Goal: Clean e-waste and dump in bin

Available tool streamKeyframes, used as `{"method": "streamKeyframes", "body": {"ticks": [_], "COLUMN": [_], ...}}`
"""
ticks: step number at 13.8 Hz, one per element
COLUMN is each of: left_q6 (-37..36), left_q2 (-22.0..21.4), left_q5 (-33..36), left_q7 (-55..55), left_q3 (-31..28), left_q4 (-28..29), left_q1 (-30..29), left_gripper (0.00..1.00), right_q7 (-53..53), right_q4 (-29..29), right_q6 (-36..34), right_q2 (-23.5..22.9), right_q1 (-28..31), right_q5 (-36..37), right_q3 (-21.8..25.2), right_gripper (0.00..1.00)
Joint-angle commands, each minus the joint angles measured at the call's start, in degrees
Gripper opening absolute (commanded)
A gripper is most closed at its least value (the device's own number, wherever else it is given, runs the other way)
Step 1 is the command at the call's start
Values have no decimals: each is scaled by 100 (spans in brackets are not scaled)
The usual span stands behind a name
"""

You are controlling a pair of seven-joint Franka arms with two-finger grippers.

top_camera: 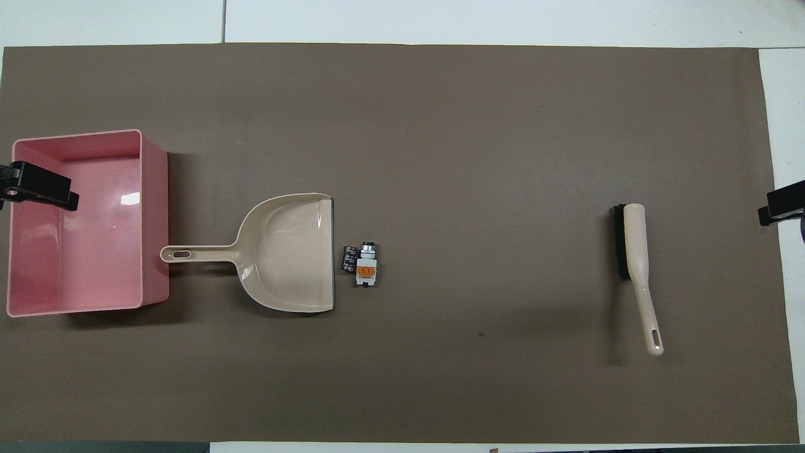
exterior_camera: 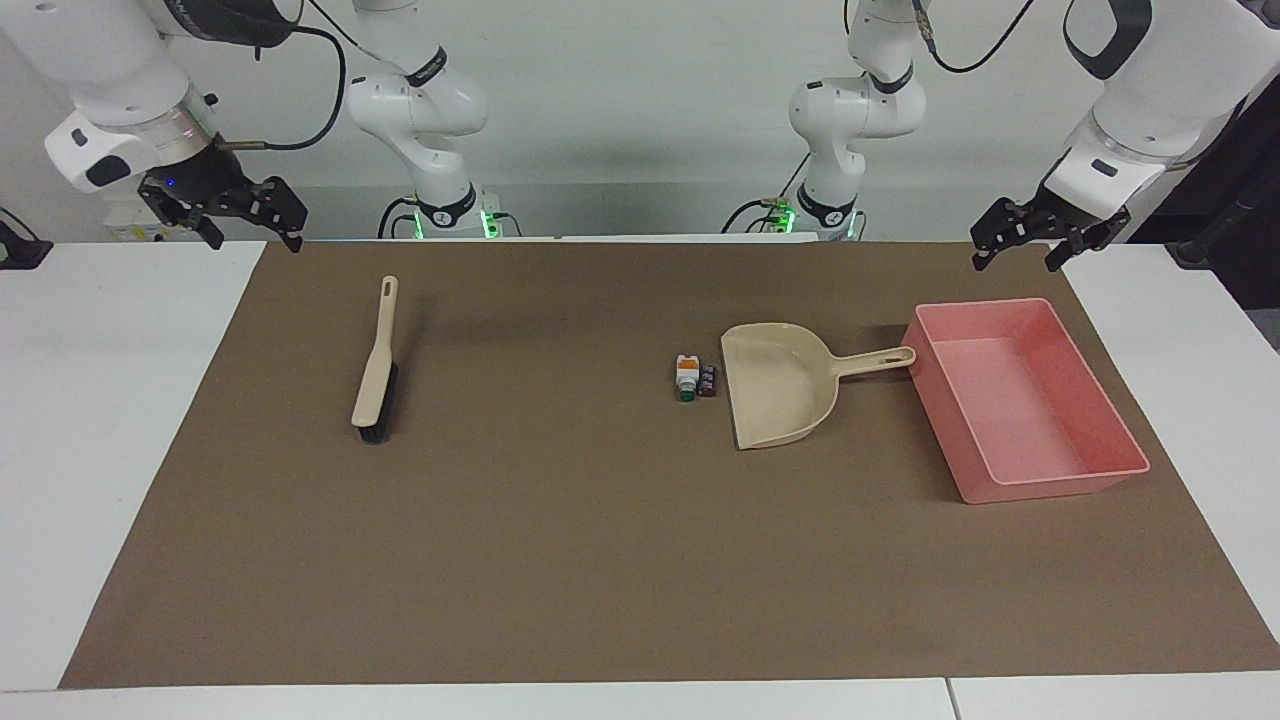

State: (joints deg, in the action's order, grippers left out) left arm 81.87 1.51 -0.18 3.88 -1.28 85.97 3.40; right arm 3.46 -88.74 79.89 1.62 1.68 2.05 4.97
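We see a brown mat covering a white worktop. Two tiny electronic parts, one white with an orange top and one blackish, lie touching, just beside the mouth of a beige plastic dustpan. Its handle meets a pink rectangular plastic bin. A beige brush lies toward the right arm's end. Left gripper and right gripper hang raised, fingers apart, holding nothing.

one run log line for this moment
stage: not started | e-waste: beside dustpan mouth | bin: empty | left gripper, right gripper: open, waiting
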Motion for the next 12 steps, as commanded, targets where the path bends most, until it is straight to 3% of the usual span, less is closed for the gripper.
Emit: {"method": "streamKeyframes", "body": {"ticks": [1, 9, 12], "left_q6": [31, 338, 514], "left_q2": [-134, -116, -107], "left_q5": [-70, -70, -70], "left_q7": [7, 122, 1102], "left_q3": [-4, -4, 5], "left_q4": [148, 157, 200], "left_q1": [-15, 2, 11], "left_gripper": [99, 99, 99], "right_q7": [-29, -64, -65], "right_q4": [-179, -188, -406], "right_q6": [71, 62, 149], "right_q2": [137, 137, 233], "right_q1": [61, 43, -1], "right_q5": [23, 23, 14], "right_q3": [-41, -49, -49], "right_gripper": [99, 99, 99]}}
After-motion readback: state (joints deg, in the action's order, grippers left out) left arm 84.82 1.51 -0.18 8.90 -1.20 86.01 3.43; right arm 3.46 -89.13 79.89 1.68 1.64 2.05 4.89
